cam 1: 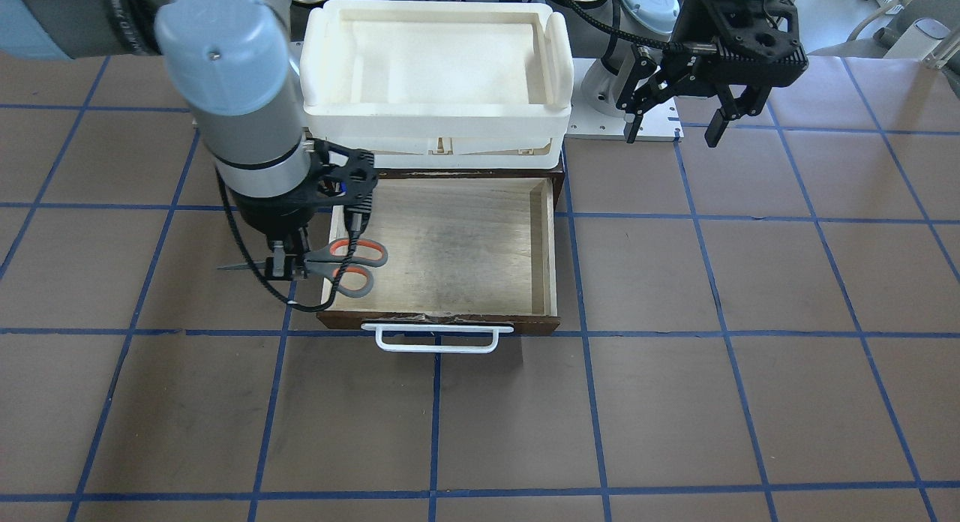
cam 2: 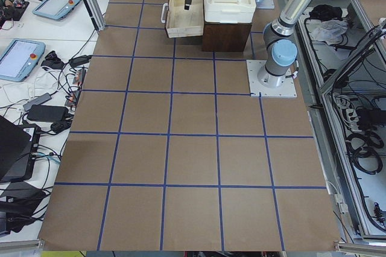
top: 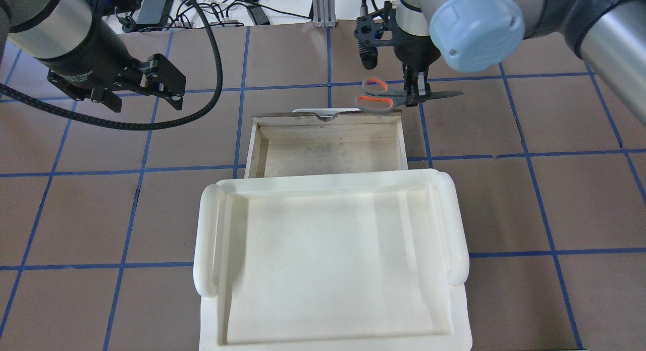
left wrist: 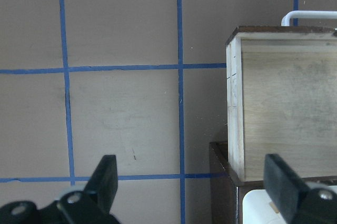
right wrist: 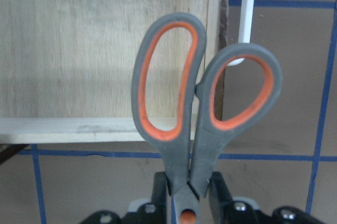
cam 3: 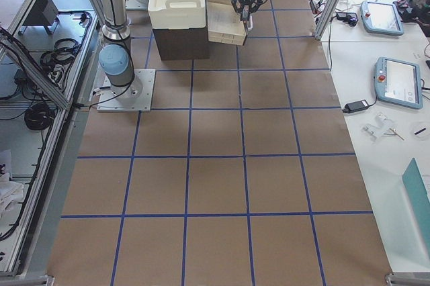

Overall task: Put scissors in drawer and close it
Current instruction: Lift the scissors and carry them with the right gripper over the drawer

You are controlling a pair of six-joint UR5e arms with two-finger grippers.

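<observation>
I see the scissors (cam 1: pixel 349 265) held level by the right gripper (cam 1: pixel 291 265), whose jaws are pressed tight on them just where the handles meet the blades. They are a small pair with grey handles lined in orange-red inside both loops, one loop longer than the other. The short, dark silver blades are closed together into a single point. The blades point outward over the brown table (cam 1: pixel 675 402), away from the drawer (cam 1: pixel 550 252). The loops hang over the drawer's corner on the robot's right, by the front panel. In the right wrist view, the longer loop lies over the pale wood inside, and the shorter one lies over the front panel and one end of the white bar handle (cam 1: pixel 437 342). I cannot tell how high the scissors sit above the wood.

The drawer stands pulled out from under the white plastic tray (cam 1: pixel 435 121). Its floor is pale wood smudged with grey and its front panel is dark brown.

The left gripper (cam 1: pixel 673 132) hangs well apart from the drawer on the robot's left, jaws spread wide and holding nothing.
</observation>
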